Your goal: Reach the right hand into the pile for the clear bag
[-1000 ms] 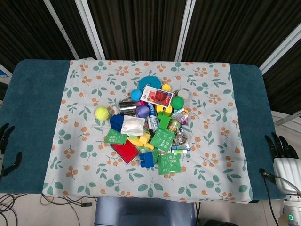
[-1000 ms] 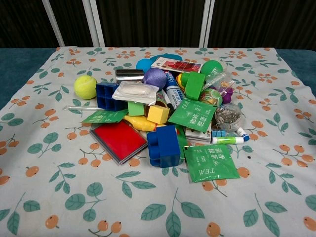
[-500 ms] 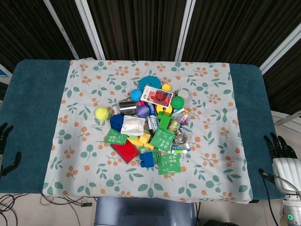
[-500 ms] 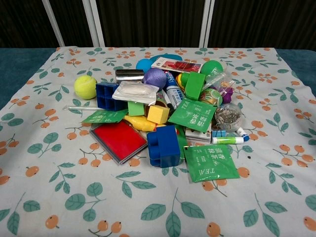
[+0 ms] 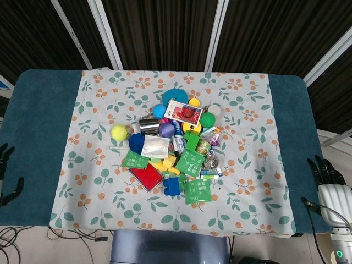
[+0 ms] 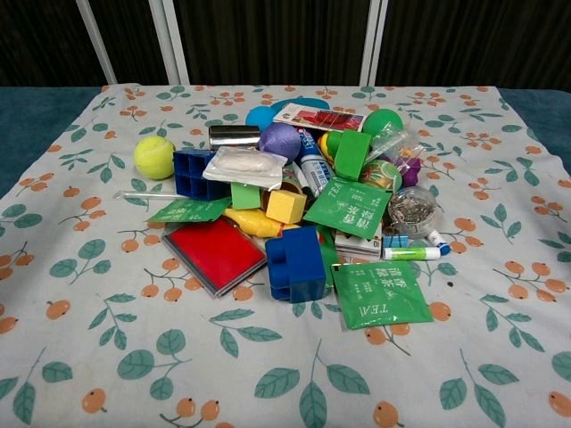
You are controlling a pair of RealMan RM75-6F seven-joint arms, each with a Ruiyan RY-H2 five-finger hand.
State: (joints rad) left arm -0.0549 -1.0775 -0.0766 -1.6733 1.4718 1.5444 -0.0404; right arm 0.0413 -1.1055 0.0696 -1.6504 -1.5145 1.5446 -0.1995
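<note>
Right hand (image 5: 328,175) low at the frame's right edge, fingers spread, holding nothing. Left hand (image 5: 6,171) at the opposite edge, fingers apart, likewise bare.

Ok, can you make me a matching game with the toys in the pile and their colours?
Things:
1. tennis ball
2. big block
3. flat tray
4. tea packet

Colours:
a. red
b. green
c. yellow-green
d. blue

Pairs: 1-c, 2-d, 3-a, 4-b

A teal table (image 5: 38,126) carries a floral cloth (image 5: 104,181), with a toy pile (image 5: 173,146) resting on it.
</note>
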